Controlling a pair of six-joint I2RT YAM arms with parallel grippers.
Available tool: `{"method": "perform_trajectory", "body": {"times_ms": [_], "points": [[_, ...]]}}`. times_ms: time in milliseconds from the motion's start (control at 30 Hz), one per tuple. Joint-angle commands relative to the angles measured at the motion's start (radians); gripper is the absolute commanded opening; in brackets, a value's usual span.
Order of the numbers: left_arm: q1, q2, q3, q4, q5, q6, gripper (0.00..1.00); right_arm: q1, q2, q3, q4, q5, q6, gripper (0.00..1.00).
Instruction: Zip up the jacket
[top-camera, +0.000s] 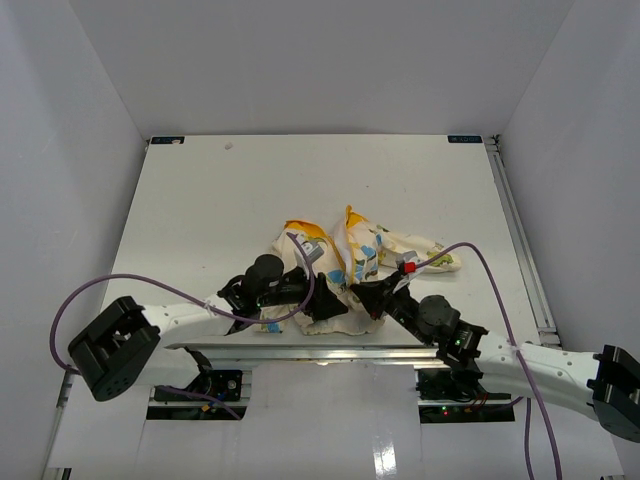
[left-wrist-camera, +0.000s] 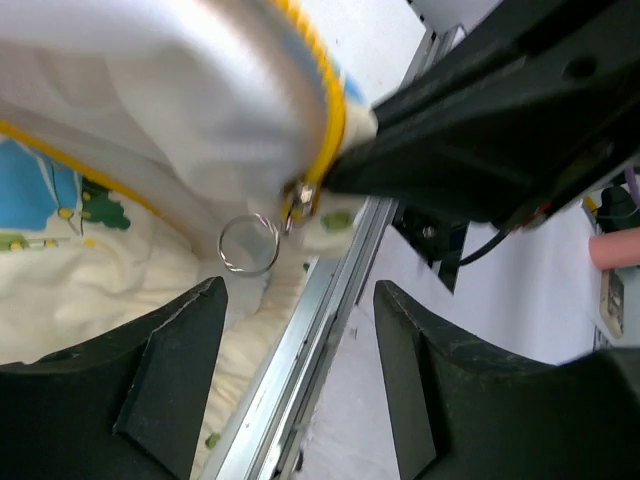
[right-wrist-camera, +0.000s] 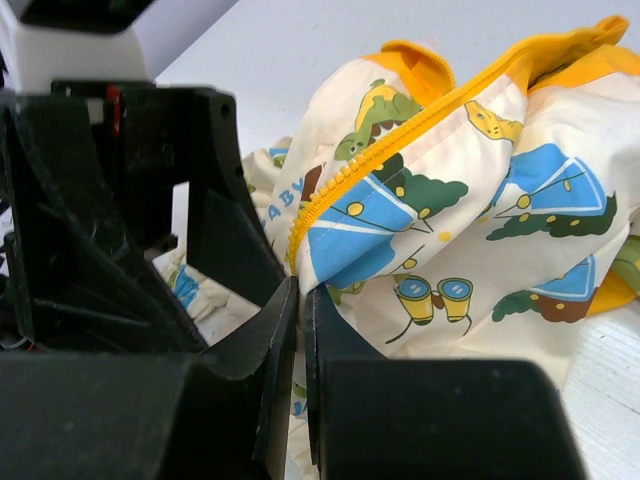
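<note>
Jacket (top-camera: 352, 250) lies crumpled at the near edge of the white table (top-camera: 220, 190): soft cream printed cloth with yellow trim. Left claw (left-wrist-camera: 300, 290) is spread wide. Only its wrist view shows the thin wire ring (left-wrist-camera: 248, 245) hanging from the yellow edge. Right claw (right-wrist-camera: 301, 292) is pressed together, pinching the jacket's cloth by the toothed zip (right-wrist-camera: 400, 135).

place: robot lab cell | cues: plain white walls (top-camera: 320, 60), white table (top-camera: 250, 190), aluminium rail (top-camera: 300, 352), purple cables (top-camera: 462, 244)
</note>
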Motion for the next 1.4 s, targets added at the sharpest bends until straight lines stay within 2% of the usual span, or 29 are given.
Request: {"method": "perform_trajectory", "body": {"times_ms": [0, 200, 333, 667, 733, 800, 867, 1000, 1167, 1267, 1367], "points": [[-0.005, -0.092, -0.035, -0.058, -0.067, -0.015, 0.73, 0.000, -0.052, 0.032, 0.044, 0.058, -0.025, 0.08], [-0.005, -0.106, 0.036, -0.315, -0.317, -0.017, 0.70, -0.001, -0.160, -0.011, 0.000, 0.056, -0.021, 0.08], [-0.005, -0.066, 0.057, -0.300, -0.314, -0.044, 0.70, -0.001, -0.238, -0.049, -0.040, 0.030, -0.013, 0.08], [-0.008, 0.205, 0.218, -0.305, -0.242, -0.085, 0.67, -0.001, -0.344, -0.101, -0.092, 0.034, -0.010, 0.08], [-0.012, 0.290, 0.253, -0.330, -0.249, -0.070, 0.66, -0.001, -0.352, -0.107, -0.099, 0.034, -0.010, 0.08], [-0.014, 0.346, 0.275, -0.378, -0.315, -0.068, 0.63, -0.002, -0.361, -0.111, -0.112, 0.036, -0.007, 0.08], [-0.014, 0.394, 0.275, -0.418, -0.361, -0.074, 0.58, -0.002, -0.372, -0.114, -0.125, 0.039, -0.010, 0.08], [-0.014, 0.391, 0.251, -0.419, -0.422, -0.090, 0.35, -0.001, -0.402, -0.117, -0.156, 0.051, -0.010, 0.08], [-0.014, 0.325, 0.230, -0.398, -0.428, -0.085, 0.10, -0.001, -0.433, -0.118, -0.181, 0.063, -0.010, 0.08], [-0.015, 0.271, 0.217, -0.383, -0.409, -0.075, 0.02, -0.001, -0.434, -0.118, -0.186, 0.067, -0.010, 0.08], [-0.014, 0.209, 0.199, -0.355, -0.365, -0.065, 0.00, -0.001, -0.423, -0.117, -0.186, 0.067, -0.010, 0.08]]}}
